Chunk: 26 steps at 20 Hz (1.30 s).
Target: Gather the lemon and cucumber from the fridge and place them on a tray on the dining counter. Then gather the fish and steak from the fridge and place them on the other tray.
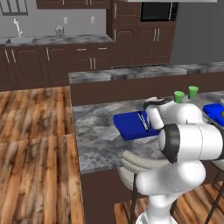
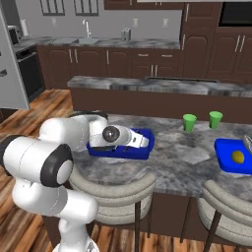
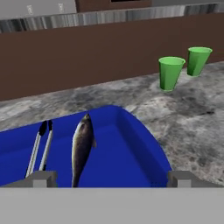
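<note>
Near tray (image 3: 131,153): on the dining counter (image 3: 188,118); holds a fish (image 3: 82,146) and tongs (image 3: 39,146), side by side, apart.
Far tray (image 2: 231,156): same counter; holds the lemon (image 2: 238,156).
Gripper (image 3: 111,178): jaws wide apart, holding nothing, just above the near tray.
Cups (image 3: 170,72): two, green, upright beyond the tray.

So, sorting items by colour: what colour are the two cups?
Bright green cups, clearest in the hand view.
</note>
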Tool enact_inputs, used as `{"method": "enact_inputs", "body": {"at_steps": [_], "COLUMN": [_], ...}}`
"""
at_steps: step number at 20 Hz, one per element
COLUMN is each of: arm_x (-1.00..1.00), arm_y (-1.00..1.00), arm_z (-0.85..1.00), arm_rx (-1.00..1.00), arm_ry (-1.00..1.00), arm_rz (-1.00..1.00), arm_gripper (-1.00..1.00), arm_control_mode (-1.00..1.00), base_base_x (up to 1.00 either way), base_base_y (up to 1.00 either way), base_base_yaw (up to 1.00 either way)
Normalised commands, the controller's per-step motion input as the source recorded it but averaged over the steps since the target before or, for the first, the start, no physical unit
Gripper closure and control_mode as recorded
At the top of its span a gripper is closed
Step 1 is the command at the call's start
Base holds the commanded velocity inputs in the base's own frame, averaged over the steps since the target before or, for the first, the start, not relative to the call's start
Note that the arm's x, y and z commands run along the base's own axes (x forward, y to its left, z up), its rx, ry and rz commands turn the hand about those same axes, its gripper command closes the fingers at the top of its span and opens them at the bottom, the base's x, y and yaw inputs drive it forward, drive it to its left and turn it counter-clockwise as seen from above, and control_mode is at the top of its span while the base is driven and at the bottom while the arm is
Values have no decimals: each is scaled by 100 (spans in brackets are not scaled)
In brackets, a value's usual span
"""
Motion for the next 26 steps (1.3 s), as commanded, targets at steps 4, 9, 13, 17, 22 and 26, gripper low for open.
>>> {"method": "enact_inputs", "body": {"at_steps": [4, 9, 13, 17, 22, 26], "arm_x": [25, 11, 1, -13, -60, -91], "arm_y": [-39, -34, -30, -9, 29, 50], "arm_z": [100, 100, 100, 85, 0, -8], "arm_rx": [13, 16, 18, 20, 9, 0], "arm_ry": [24, 19, 18, 16, 3, 0], "arm_rz": [0, 0, 0, 0, 0, 0], "arm_gripper": [-100, -100, -100, -100, -100, -100], "arm_control_mode": [-100, -100, -100, -100, -100, -100], "base_base_x": [0, 0, 0, 0, 0, 0], "base_base_y": [0, 0, 0, 0, 0, 0], "base_base_yaw": [0, 0, 0, 0, 0, 0]}}
